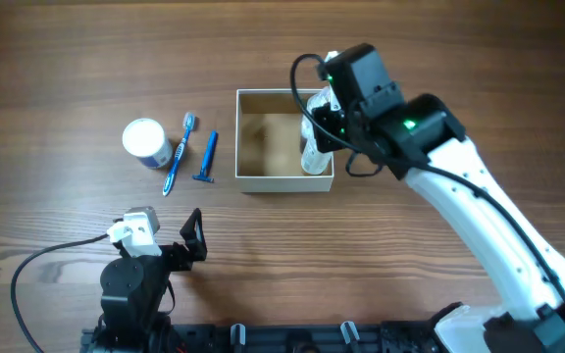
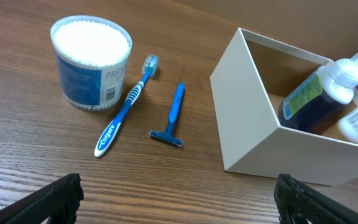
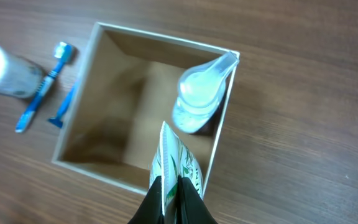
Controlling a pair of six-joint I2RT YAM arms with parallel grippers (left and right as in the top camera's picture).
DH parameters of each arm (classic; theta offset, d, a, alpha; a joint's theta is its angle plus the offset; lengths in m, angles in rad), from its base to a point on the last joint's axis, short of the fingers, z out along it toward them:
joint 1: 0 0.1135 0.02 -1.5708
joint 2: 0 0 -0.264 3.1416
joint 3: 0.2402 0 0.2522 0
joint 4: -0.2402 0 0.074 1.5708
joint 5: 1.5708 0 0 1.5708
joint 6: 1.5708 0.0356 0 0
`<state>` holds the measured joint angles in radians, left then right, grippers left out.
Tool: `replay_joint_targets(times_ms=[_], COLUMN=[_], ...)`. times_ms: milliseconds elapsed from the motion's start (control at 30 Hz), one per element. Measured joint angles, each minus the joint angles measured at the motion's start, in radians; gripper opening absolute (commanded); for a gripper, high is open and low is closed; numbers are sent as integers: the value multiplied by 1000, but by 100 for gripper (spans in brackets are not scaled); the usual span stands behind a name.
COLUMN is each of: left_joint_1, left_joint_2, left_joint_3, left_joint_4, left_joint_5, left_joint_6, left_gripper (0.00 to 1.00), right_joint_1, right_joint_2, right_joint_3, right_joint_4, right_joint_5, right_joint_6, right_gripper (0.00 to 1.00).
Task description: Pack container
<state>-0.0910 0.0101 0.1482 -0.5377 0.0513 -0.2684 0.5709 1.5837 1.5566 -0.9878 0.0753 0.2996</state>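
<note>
I am holding a flat white packet printed with green leaves (image 3: 174, 155), pinched narrowly by its top edge in my right pincer (image 3: 171, 186). I am hanging it over the square, shallow cardboard box with cream-white walls and a tan-brown floor (image 3: 120, 118), which is sitting near the middle of the wooden table (image 1: 86, 59), under my right wrist. The packet's free end is pointing into the box just beside the dark blue plastic bottle with a clear cap (image 3: 199, 99), which is leaning against one wall; I cannot tell whether the two are touching. To do this well, I am judging that I should be lowering the packet straight down onto the bare floor beside the bottle. It should be staying off the rim so it is not catching or folding, and I should be letting go only once its end is meeting the floor. My left pincer (image 2: 179, 205) is resting spread wide and empty near the table's front edge, well apart from the box. Lying outside, to the box's left, are a round white tub with a blue label (image 1: 146, 140), a blue-and-white toothbrush (image 1: 178, 155) and a blue razor (image 1: 207, 157).
</note>
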Motion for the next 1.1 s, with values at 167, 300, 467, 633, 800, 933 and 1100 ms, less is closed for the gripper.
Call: replay_joint_targets(times_ms=[167, 300, 467, 633, 800, 933, 1100], left_joint_1=[0, 0, 0, 0, 0, 0, 0], left_joint_2=[0, 0, 0, 0, 0, 0, 0], left_joint_3=[0, 0, 0, 0, 0, 0, 0], left_joint_4=[0, 0, 0, 0, 0, 0, 0], left_joint_5=[0, 0, 0, 0, 0, 0, 0], left_joint_6=[0, 0, 0, 0, 0, 0, 0], left_gripper=[100, 100, 100, 100, 100, 100, 100], right_joint_1=[0, 0, 0, -17, -192, -456, -587], right_joint_2=[77, 95, 96, 48, -179, -323, -319], right_joint_3=[-3, -3, -3, -3, 0, 21, 21], right_joint_4=[31, 40, 47, 46, -3, -74, -121], right_joint_5=[13, 20, 39, 64, 71, 19, -32], right_joint_6=[0, -5, -21, -8, 82, 156, 179], right_gripper=[24, 64, 100, 100, 100, 100, 100])
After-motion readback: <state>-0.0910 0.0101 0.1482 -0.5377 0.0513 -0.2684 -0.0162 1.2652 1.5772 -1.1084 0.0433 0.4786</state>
